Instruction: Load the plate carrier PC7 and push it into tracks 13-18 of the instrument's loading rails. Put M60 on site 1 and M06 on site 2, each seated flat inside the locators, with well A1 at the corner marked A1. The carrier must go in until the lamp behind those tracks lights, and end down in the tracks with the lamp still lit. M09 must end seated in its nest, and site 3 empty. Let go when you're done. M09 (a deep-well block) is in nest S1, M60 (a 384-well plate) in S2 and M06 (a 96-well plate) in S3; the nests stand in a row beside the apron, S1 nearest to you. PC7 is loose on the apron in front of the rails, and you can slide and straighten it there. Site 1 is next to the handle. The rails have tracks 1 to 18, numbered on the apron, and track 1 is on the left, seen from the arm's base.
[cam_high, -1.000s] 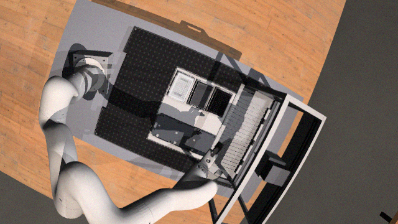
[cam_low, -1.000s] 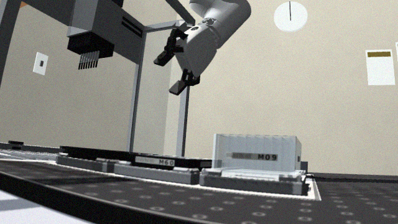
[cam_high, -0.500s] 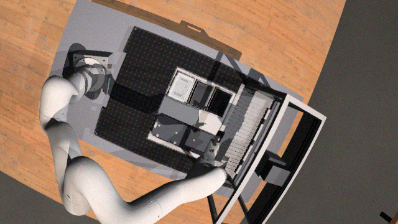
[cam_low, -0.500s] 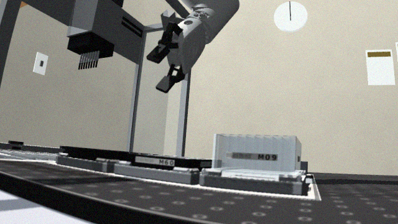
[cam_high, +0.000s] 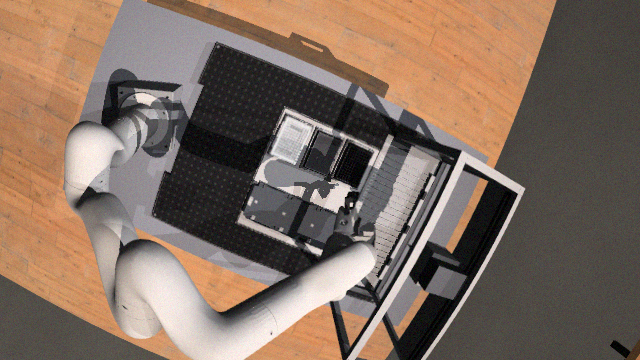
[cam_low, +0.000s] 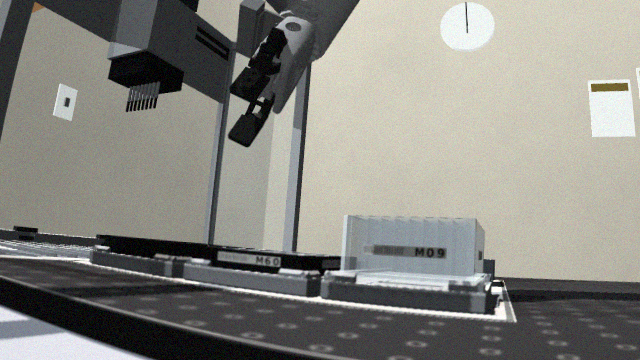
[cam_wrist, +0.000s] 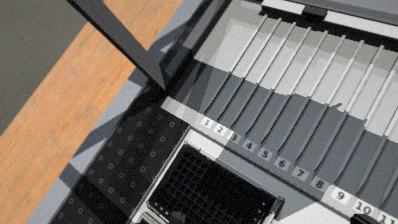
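Three nests stand in a row on the counter, and going by the exterior view we read them from the closest outward. First comes the pale deep-well block M09, seated in its nest with its label facing us; in the top view it is the white block. Just behind it lies the low dark plate M60, and beyond that, at the rail end of the row, the black plate M06, which we also see from the wrist camera with its well grid right beside the numbered strip of the apron. Alongside the nests the carrier PC7 rests loose on the apron, all of its visible sites bare. Our gripper hangs above the carrier's far end near the rails, well up off the plates, its fingers spread wide apart with nothing between them. Farthest off stands the instrument frame.
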